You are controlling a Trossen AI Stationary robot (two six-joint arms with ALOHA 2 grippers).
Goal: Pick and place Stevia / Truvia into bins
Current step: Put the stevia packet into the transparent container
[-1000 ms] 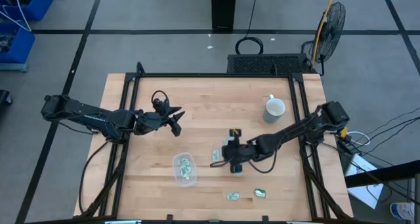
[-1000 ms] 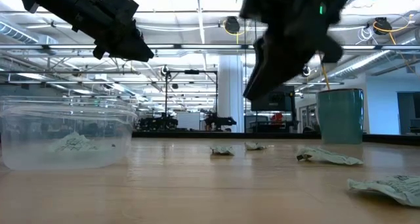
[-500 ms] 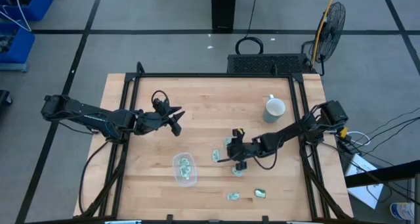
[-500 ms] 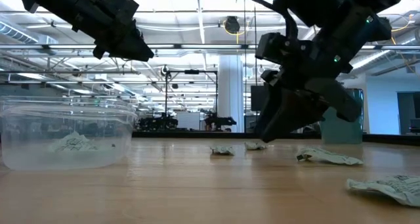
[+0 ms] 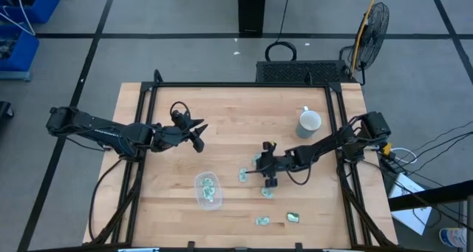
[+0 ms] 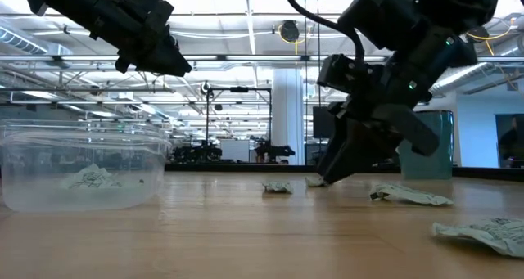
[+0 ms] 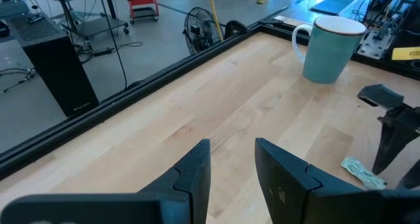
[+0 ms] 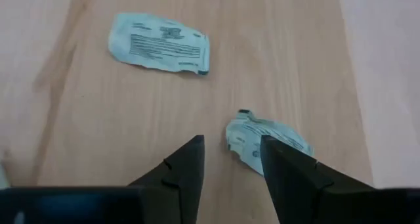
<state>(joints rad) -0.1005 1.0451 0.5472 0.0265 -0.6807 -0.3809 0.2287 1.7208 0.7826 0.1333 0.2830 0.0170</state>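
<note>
Right pincer [image 8: 230, 159] now lower, nearer packet [image 8: 268, 140]

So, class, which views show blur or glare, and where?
Low view: the nearest packet is soft and out of focus, and ceiling lights reflect off the clear bin. Right wrist view: the packet print is slightly soft, while the right gripper fingers look sharp.

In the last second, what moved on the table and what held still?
The right gripper dropped low over two packets, jaws open and empty. The left gripper stayed hovering; the bin, the mug and the other packets did not move.
</note>
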